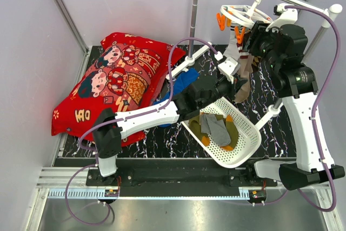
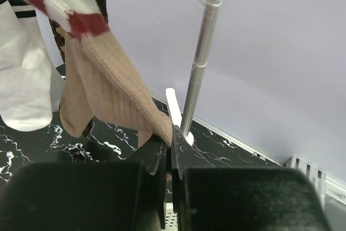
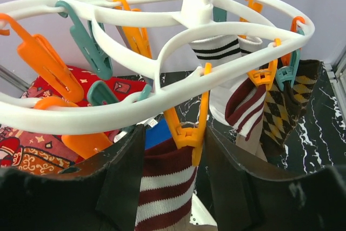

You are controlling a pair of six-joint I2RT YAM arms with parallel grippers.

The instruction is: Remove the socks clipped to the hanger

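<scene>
The white round hanger (image 1: 241, 13) hangs by its hook from the rail at the back right; it fills the top of the right wrist view (image 3: 162, 79). Several socks still hang from its pegs: a white one with dark bands (image 3: 216, 52), a brown checked one (image 3: 284, 106) and tan ones with maroon-and-white cuffs (image 3: 162, 187). My right gripper (image 3: 175, 160) is open, its fingers on either side of an orange peg (image 3: 189, 133) that clips a maroon-striped cuff. My left gripper (image 2: 172, 133) is shut on the toe end of a hanging tan sock (image 2: 108, 90), below the hanger (image 1: 231, 71).
A white perforated basket (image 1: 246, 144) sits at the front right with grey and olive-orange socks (image 1: 216, 128) in it. A red printed pillow (image 1: 113, 79) lies at the left, and a blue cloth (image 1: 181, 82) is beside it. The rack's metal pole (image 2: 203, 52) stands just behind my left gripper.
</scene>
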